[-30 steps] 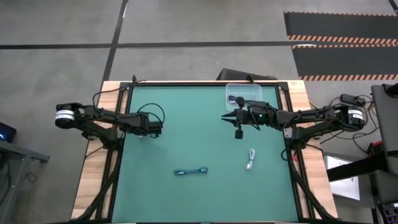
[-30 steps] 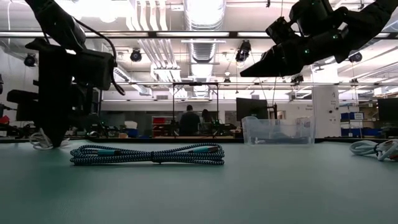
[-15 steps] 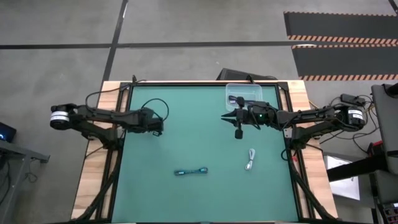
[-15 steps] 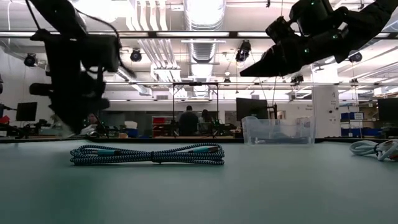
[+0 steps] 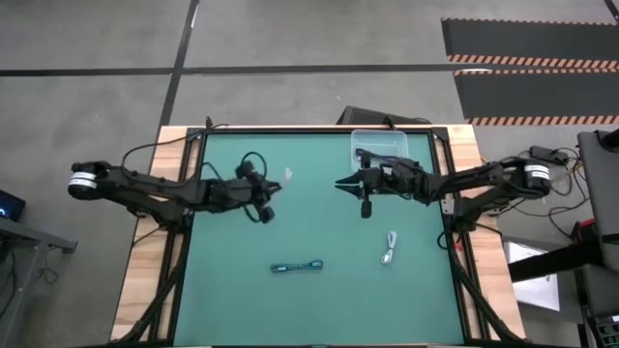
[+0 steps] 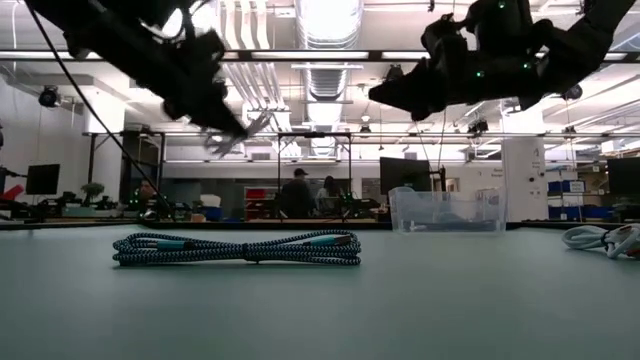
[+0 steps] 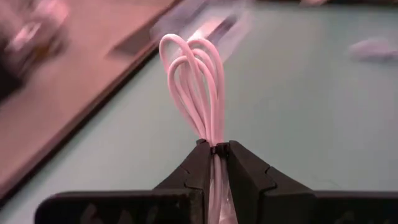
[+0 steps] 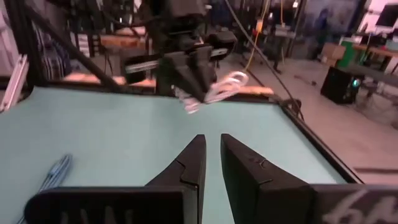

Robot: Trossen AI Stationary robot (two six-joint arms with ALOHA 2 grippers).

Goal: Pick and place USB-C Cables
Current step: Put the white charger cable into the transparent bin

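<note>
Above the far-left part of the green mat (image 5: 319, 232), the left gripper (image 5: 274, 180) is clamped on a looped white cable (image 7: 198, 81), lifted clear of the surface. Right gripper (image 5: 340, 184) hovers just left of the clear bin (image 5: 379, 144), fingers slightly apart, holding nothing. A teal-blue cable (image 5: 296, 267) lies near centre; a white-grey cable (image 5: 389, 246) lies to its right

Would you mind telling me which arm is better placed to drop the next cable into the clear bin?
Probably the right. The left hand is shut on a white cable and raised over the mat, heading toward the right hand. The right hand holds nothing, beside the bin.
</note>
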